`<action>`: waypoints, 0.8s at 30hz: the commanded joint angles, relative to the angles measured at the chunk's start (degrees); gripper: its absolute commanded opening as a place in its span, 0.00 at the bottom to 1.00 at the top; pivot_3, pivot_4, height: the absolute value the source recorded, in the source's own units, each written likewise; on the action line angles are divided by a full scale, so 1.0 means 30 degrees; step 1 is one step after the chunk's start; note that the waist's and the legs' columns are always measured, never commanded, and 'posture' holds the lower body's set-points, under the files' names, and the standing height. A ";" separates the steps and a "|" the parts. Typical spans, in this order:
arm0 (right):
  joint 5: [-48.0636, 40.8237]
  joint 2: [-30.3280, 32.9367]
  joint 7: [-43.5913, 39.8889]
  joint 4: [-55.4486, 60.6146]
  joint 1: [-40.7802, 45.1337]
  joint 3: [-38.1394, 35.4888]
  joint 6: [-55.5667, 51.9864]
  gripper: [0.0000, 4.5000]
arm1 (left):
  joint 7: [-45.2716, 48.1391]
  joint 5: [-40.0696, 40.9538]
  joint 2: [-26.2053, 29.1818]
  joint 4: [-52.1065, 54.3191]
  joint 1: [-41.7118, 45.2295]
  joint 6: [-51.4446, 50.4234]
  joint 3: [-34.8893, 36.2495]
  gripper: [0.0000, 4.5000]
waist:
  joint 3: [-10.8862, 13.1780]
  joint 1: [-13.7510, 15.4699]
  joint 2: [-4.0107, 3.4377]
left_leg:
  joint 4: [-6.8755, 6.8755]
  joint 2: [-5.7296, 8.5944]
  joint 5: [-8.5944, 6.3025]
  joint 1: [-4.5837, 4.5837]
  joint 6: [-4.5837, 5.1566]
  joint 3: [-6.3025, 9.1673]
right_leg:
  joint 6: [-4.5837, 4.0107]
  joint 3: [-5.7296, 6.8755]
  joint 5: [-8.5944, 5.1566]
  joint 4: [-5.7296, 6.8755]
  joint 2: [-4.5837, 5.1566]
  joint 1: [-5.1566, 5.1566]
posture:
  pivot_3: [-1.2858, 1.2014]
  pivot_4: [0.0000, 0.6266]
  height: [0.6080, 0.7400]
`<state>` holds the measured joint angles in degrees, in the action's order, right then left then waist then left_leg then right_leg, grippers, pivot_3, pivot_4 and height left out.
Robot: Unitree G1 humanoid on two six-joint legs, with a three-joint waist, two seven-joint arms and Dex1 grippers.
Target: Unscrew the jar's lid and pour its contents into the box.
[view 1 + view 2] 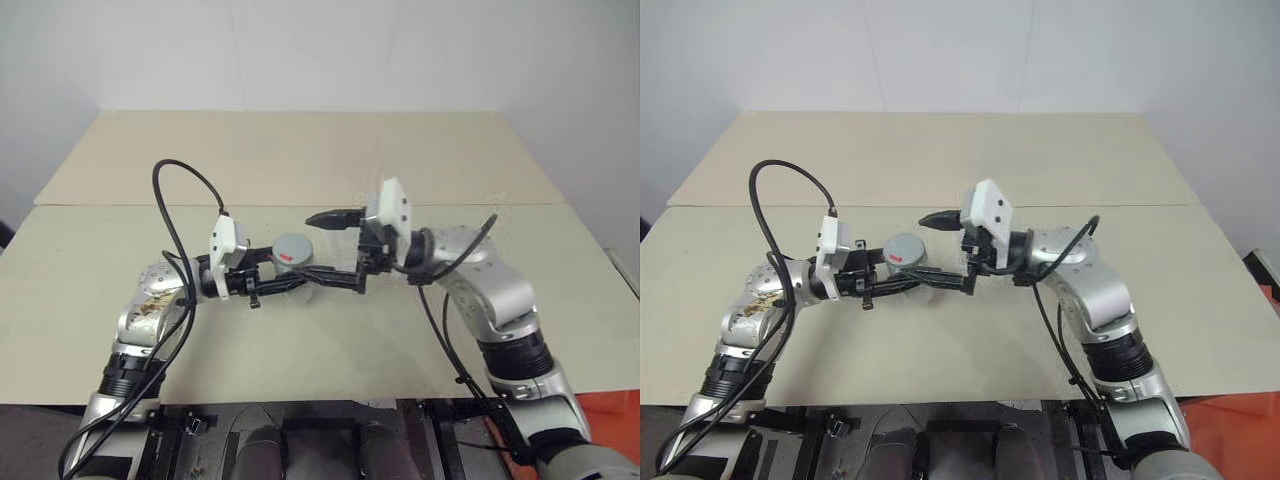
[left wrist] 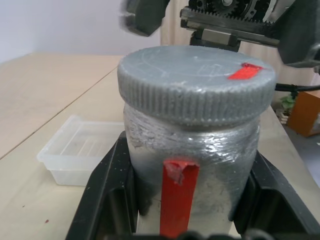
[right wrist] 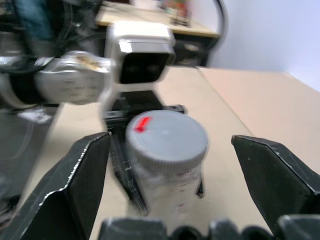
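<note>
Upright, its long axis vertical, the jar (image 2: pixel 192 160) sits clamped in the left gripper (image 1: pixel 262 285) above the table (image 1: pixel 300 160), the lid (image 2: pixel 196 85) on top. Facing it, the right gripper (image 3: pixel 172 165) stands wide apart on either side of the lid. From the left wrist the box (image 2: pixel 80 152) appears on the table beyond the jar.

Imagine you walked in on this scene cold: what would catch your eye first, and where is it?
The jar draws the eye, held upright above the table in the shut left pincer, its grey lid on and marked with red tape. Facing it, the right pincer stands wide open with a finger on either side of the lid, not touching. Behind the jar, the clear box lies on the table.
</note>
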<state>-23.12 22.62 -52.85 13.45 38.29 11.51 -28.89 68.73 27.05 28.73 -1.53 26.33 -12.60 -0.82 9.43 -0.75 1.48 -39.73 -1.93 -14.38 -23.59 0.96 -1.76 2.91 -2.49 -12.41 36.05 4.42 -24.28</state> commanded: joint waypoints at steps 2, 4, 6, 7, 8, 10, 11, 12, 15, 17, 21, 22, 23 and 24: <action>0.0134 -0.0527 0.1238 0.1147 0.0268 0.0307 -0.0786 1.00 | -0.0169 0.0003 -0.0127 0.0245 0.0349 0.0355 0.0000 0.43 | 0.0000 0.0025 0.0000 | -0.0001 0.0001 0.0000 -0.0006 0.0000 0.0000 | 0.0000 0.0001 0.0000 0.0000 0.0001 0.0001 | 0.52 0.24 1.00; 0.0299 -0.0914 0.1652 0.0843 0.0605 0.0532 -0.0922 1.00 | -0.0106 0.0107 -0.0145 0.0150 0.0446 0.0291 -0.0004 0.43 | 0.0000 0.0018 0.0000 | -0.0004 0.0003 0.0000 -0.0006 0.0000 0.0001 | 0.0000 0.0001 0.0000 -0.0009 0.0003 0.0005 | 0.52 0.24 1.00; 0.0446 -0.1228 0.1969 0.0487 0.0907 0.0642 -0.1029 1.00 | -0.0023 0.0165 -0.0147 0.0123 0.0508 0.0252 -0.0045 0.43 | 0.0000 0.0003 0.0000 | -0.0004 0.0001 0.0000 -0.0001 0.0000 0.0000 | 0.0000 0.0001 0.0000 -0.0018 0.0001 0.0001 | 0.52 0.24 1.00; 0.0532 -0.1355 0.2090 0.0315 0.1016 0.0659 -0.1051 1.00 | 0.0018 0.0165 -0.0144 0.0113 0.0528 0.0253 -0.0074 0.43 | 0.0000 0.0001 -0.0001 | -0.0003 0.0000 0.0000 0.0000 0.0000 0.0001 | -0.0001 0.0001 0.0000 -0.0018 -0.0002 -0.0001 | 0.52 0.24 1.00; 0.0609 -0.1484 0.2244 0.0134 0.1102 0.0634 -0.1099 1.00 | 0.0023 0.0148 -0.0149 0.0108 0.0537 0.0261 -0.0096 0.43 | 0.0000 0.0000 -0.0001 | -0.0002 -0.0001 0.0000 0.0001 0.0000 0.0001 | -0.0001 0.0001 0.0000 -0.0016 -0.0003 -0.0002 | 0.52 0.24 1.00; 0.0743 -0.1605 0.2481 -0.0190 0.1166 0.0531 -0.1132 1.00 | 0.0001 0.0115 -0.0168 0.0144 0.0521 0.0274 -0.0123 0.43 | 0.0000 0.0001 -0.0001 | -0.0001 0.0000 0.0000 -0.0001 0.0000 0.0001 | 0.0000 0.0002 0.0000 -0.0013 -0.0002 0.0002 | 0.52 0.24 1.00; 0.0760 -0.1515 0.2490 -0.0276 0.1094 0.0433 -0.1110 1.00 | -0.0027 0.0106 -0.0169 0.0209 0.0475 0.0273 -0.0128 0.43 | 0.0000 0.0005 -0.0001 | 0.0000 0.0001 0.0000 -0.0006 0.0001 0.0001 | 0.0000 0.0002 0.0000 -0.0009 -0.0001 0.0002 | 0.52 0.24 1.00; 0.0764 -0.1438 0.2477 -0.0317 0.1036 0.0370 -0.1087 1.00 | -0.0048 0.0105 -0.0166 0.0253 0.0442 0.0273 -0.0134 0.43 | 0.0000 0.0013 0.0000 | 0.0000 0.0000 0.0000 -0.0007 0.0001 0.0002 | 0.0000 0.0002 0.0000 -0.0006 -0.0001 0.0001 | 0.52 0.24 1.00; 0.0707 -0.1000 0.2221 -0.0369 0.0740 0.0087 -0.0905 1.00 | -0.0033 0.0168 -0.0073 0.0390 0.0308 0.0266 -0.0079 0.43 | 0.0000 0.0013 0.0000 | -0.0001 0.0001 0.0000 -0.0013 0.0001 0.0002 | 0.0000 0.0004 0.0000 -0.0009 0.0001 0.0001 | 0.52 0.24 1.00; 0.0623 -0.0717 0.2070 -0.0409 0.0606 -0.0087 -0.0815 1.00 | -0.0008 0.0221 -0.0010 0.0455 0.0264 0.0244 -0.0032 0.43 | 0.0000 0.0008 -0.0001 | -0.0002 0.0000 0.0000 -0.0011 0.0001 0.0002 | 0.0000 0.0006 0.0000 -0.0015 0.0001 0.0000 | 0.52 0.24 1.00; 0.0317 0.0275 0.1412 -0.0344 0.0166 -0.0766 -0.0544 1.00 | -0.0033 0.0252 0.0100 0.0581 0.0168 0.0248 0.0059 0.43 | 0.0000 0.0015 0.0000 | -0.0001 0.0000 0.0000 -0.0010 0.0001 0.0002 | 0.0000 0.0006 0.0000 -0.0019 0.0000 0.0000 | 0.52 0.24 1.00; 0.0250 0.0439 0.1390 -0.0400 0.0135 -0.0918 -0.0551 1.00 | -0.0081 0.0244 0.0103 0.0617 0.0139 0.0252 0.0077 0.43 | 0.0000 0.0012 0.0000 | -0.0001 0.0001 0.0000 -0.0013 0.0001 0.0002 | 0.0000 0.0005 0.0000 -0.0023 0.0001 0.0001 | 0.52 0.24 1.00; 0.0195 0.0524 0.1412 -0.0448 0.0135 -0.0988 -0.0563 1.00 | -0.0119 0.0238 0.0102 0.0639 0.0122 0.0254 0.0083 0.43 | 0.0000 0.0007 0.0000 | -0.0001 0.0000 0.0000 -0.0013 0.0001 0.0002 | 0.0000 0.0006 0.0000 -0.0024 0.0001 0.0002 | 0.52 0.24 1.00; 0.0061 0.0673 0.1381 -0.0503 0.0111 -0.1172 -0.0546 1.00 | -0.0117 0.0258 0.0124 0.0665 0.0075 0.0264 0.0105 0.43 | 0.0000 0.0006 0.0000 | -0.0001 0.0000 0.0000 -0.0012 0.0001 0.0002 | 0.0000 0.0005 0.0000 -0.0025 0.0001 0.0001 | 0.52 0.24 1.00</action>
<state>-23.10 23.30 -49.73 11.88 38.62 12.33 -31.65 67.62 26.98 28.52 -2.01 26.73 -12.62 -1.31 9.43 -0.73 1.49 -39.73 -1.93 -14.38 -23.63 0.96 -1.75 2.91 -2.48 -12.41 35.96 4.42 -24.28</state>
